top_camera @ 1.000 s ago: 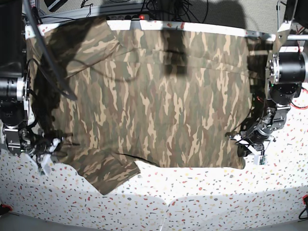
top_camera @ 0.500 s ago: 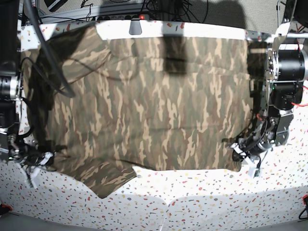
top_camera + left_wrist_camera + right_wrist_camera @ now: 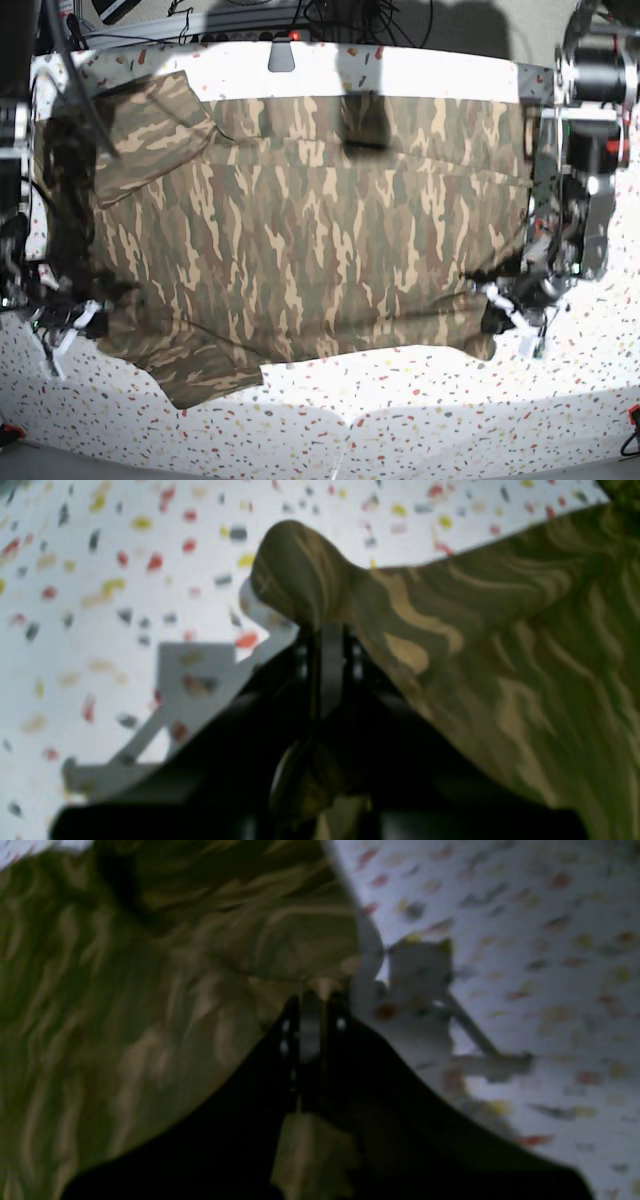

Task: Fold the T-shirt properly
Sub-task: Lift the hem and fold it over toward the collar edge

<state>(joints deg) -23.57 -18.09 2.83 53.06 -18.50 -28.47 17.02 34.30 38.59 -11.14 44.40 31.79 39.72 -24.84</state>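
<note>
The camouflage T-shirt [image 3: 310,230] lies spread across the speckled white table [image 3: 420,410], its near edge lifted. My left gripper [image 3: 500,305], on the base view's right, is shut on the shirt's near right corner; in the left wrist view the cloth [image 3: 450,630] bunches over the closed left gripper [image 3: 325,630]. My right gripper [image 3: 75,315], on the base view's left, is shut on the near left edge by the sleeve [image 3: 205,370]; the right wrist view shows cloth [image 3: 150,990] pinched in the right gripper [image 3: 312,990].
Cables and a power strip [image 3: 285,40] lie along the table's far edge. Arm bases stand at the far left [image 3: 15,120] and far right [image 3: 595,90]. Bare speckled table runs along the front.
Both grippers have pulled the shirt toward the table's front; its far edge has slid forward, baring more white table at the back. The near edge has risen.
</note>
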